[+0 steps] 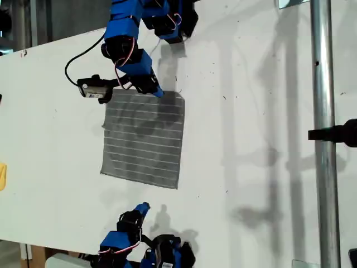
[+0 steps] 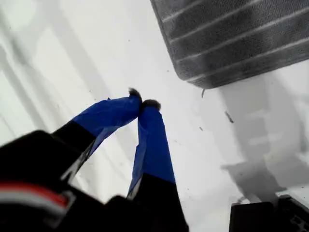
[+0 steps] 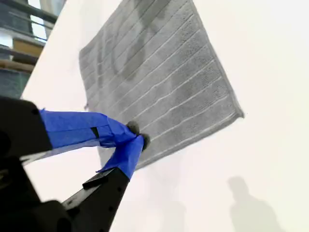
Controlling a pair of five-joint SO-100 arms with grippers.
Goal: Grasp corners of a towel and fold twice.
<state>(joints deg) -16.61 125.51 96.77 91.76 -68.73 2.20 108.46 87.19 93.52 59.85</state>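
Towel (image 1: 143, 138) soft ribbed grey cloth, matt; table (image 1: 256, 139) smooth white, faintly scuffed; pole (image 1: 326, 134) shiny metal

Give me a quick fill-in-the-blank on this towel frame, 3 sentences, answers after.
1. The towel lies ____ on the white table, with no fold in it.
2. My first gripper has its tips closed together over bare table, ____ the towel.
3. In the exterior view, my second gripper is at the towel's ____ edge, and my first gripper is below the towel.

Missing words: flat; off; top
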